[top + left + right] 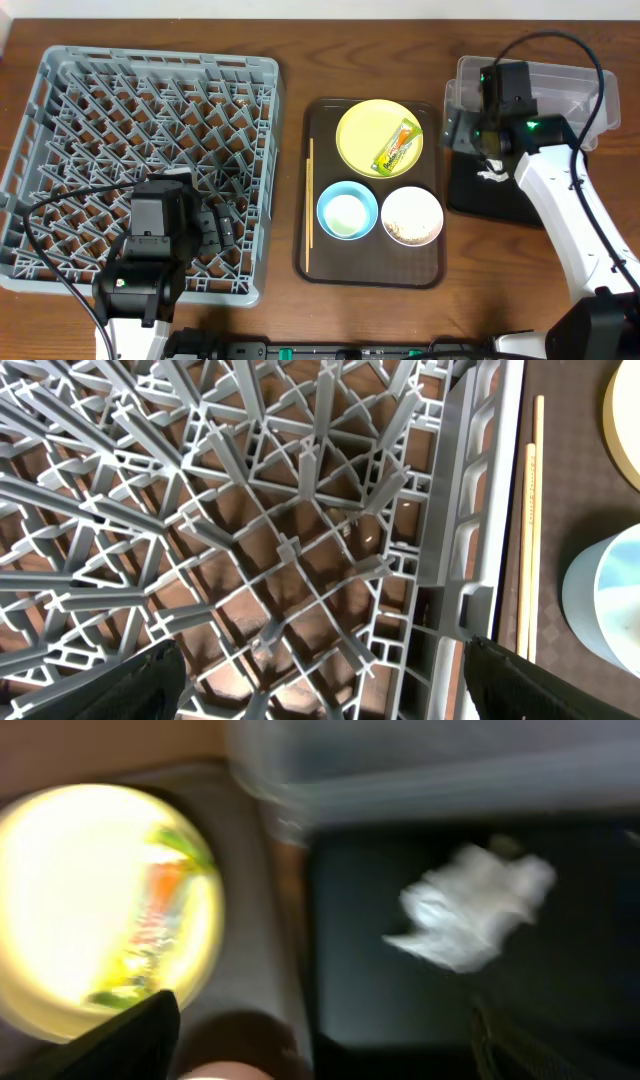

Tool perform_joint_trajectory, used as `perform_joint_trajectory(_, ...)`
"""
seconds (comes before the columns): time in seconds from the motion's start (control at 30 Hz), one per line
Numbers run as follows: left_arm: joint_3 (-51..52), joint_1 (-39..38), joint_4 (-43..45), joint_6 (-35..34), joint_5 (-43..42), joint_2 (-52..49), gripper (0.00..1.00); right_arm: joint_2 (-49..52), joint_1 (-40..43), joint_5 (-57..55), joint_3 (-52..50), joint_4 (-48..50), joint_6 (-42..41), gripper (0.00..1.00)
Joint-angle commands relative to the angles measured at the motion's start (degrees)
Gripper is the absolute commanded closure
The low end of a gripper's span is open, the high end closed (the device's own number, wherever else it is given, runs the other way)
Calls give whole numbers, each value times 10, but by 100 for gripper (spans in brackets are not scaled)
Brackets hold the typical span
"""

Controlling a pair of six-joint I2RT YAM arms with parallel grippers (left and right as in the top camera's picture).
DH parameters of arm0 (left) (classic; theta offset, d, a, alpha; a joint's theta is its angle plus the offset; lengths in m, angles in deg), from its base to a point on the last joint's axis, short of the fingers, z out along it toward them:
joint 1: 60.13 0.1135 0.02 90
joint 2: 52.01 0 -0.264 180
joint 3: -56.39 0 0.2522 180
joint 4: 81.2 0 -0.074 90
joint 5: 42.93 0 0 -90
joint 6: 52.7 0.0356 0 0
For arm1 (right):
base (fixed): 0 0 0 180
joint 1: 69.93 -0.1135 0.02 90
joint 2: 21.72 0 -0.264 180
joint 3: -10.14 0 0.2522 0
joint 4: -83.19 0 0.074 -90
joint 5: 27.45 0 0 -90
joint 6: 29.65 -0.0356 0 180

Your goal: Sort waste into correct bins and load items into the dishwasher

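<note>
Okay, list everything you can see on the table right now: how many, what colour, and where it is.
dish rack: one, grey, left side of the table
serving tray: one, brown, centre
plate: one, yellow, far end of the serving tray
snack wrapper: one, green and orange, on the plate
blue bowl: one, light blue, serving tray, near left
white bowl: one, white, serving tray, near right
crumbs: heap, beige, in the white bowl
chopsticks: two, pale wood, serving tray's left edge
tub: one, clear, far right
black tray: one, black, nearer than the tub
tissue: one, white, in the black tray
left arm: black, over the dish rack, jaws open
right arm: white and black, over the tub, jaws open
</note>
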Motion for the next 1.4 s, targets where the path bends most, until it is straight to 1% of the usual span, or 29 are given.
perform_joint_trajectory(0.0, -9, -2, -1, -3, 7, 0, 9, -14, 14, -104, -8, -9, -59, 13)
perform_joint_trajectory(0.1, -9, -2, -1, -3, 7, 0, 9, -13, 39, -97, -37, 9, -60, 16)
perform_joint_trajectory(0.27, -9, -2, -1, -3, 7, 0, 9, -13, 81, -74, -105, 83, -59, 18)
perform_joint_trajectory(0.47, -9, -2, -1, -3, 7, 0, 9, -13, 116, -74, -184, 230, -59, 17)
perform_joint_trajectory(0.6, -9, -2, -1, -3, 7, 0, 9, -13, 120, -60, -226, 311, -31, 18)
perform_joint_trajectory(1.03, -9, -2, -1, -3, 7, 0, 9, -12, 123, -64, -300, 424, -23, 20)
perform_joint_trajectory(1.07, -9, -2, -1, -3, 7, 0, 9, -12, 123, -65, -302, 427, -22, 21)
perform_joint_trajectory(1.13, -9, -2, -1, -3, 7, 0, 9, -9, 123, -65, -304, 430, -15, 27)
perform_joint_trajectory(1.17, -9, -2, -1, -3, 7, 0, 9, -7, 123, -65, -304, 431, -11, 27)
perform_joint_trajectory(1.23, -9, -2, -1, -3, 7, 0, 9, 1, 123, -69, -304, 434, -12, 27)
perform_joint_trajectory(1.37, -9, -2, -1, -3, 7, 0, 9, 26, 123, -77, -304, 444, -12, 20)
